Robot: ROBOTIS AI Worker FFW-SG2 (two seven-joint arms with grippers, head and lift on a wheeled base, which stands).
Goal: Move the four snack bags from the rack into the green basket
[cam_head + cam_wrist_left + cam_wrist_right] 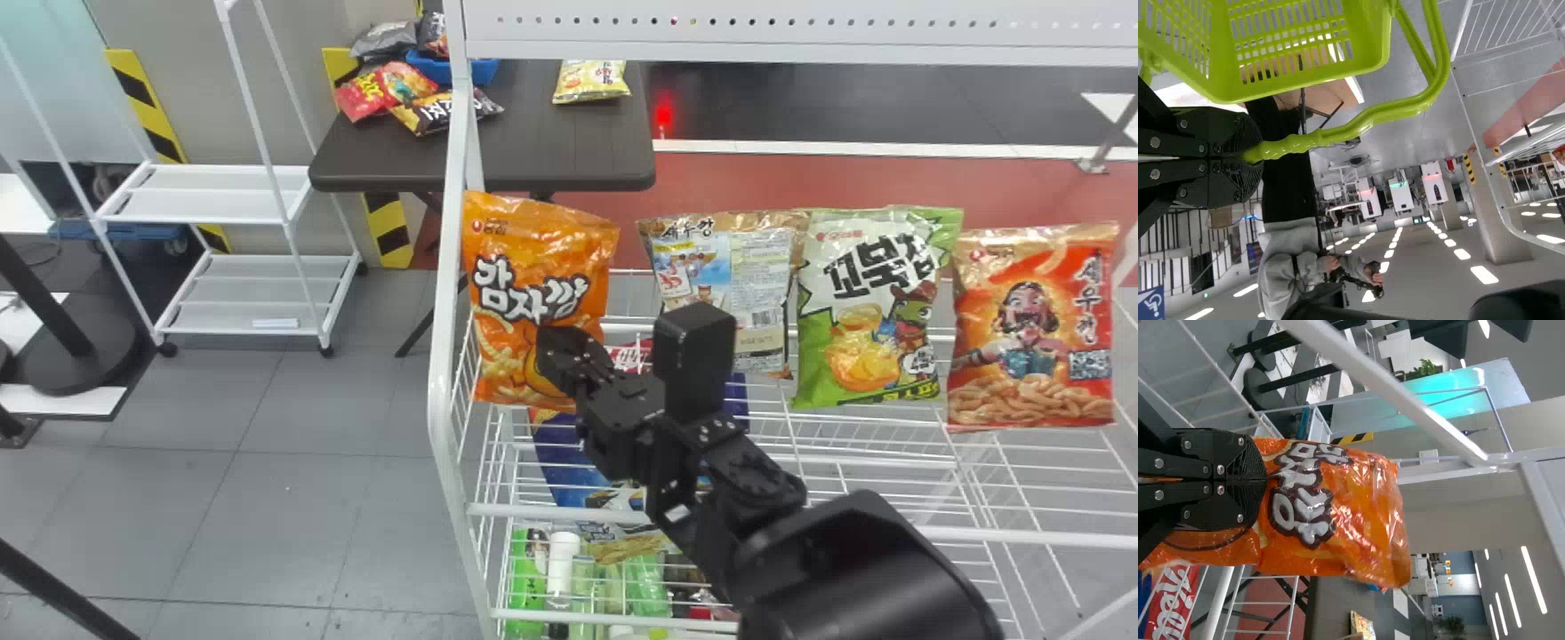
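1. Green plastic makes up the basket (pixel 1368 40), hung by its handle (pixel 1365 125) from the left gripper (pixel 1255 157). Those fingers are closed round the bar, with no visible gap, presumably so the body hangs below and its mouth is free to take bags.

2. At the rack's left end, by the white post (pixel 442 373), is the orange snack bag (pixel 542 267), top edge up. The right gripper (pixel 1261 479) has its fingers nearly together, nipping the front wrapping below the printed name; that pinch likely spares the contents and controls the bag without a wide grasp. Whether the shelf bears any weight, I cannot tell. Being nearest the basket's side, it makes a sensible first pick; the loose film could slip or tear.

3. Next along, the blue-and-white bag (pixel 711 284) shows its barcode side.

4. Beside it stands the green-and-white bag (pixel 876 311), then the red-orange bag (pixel 1031 329) at far right. All three face forward, upright, probably to offer a similar front grip.
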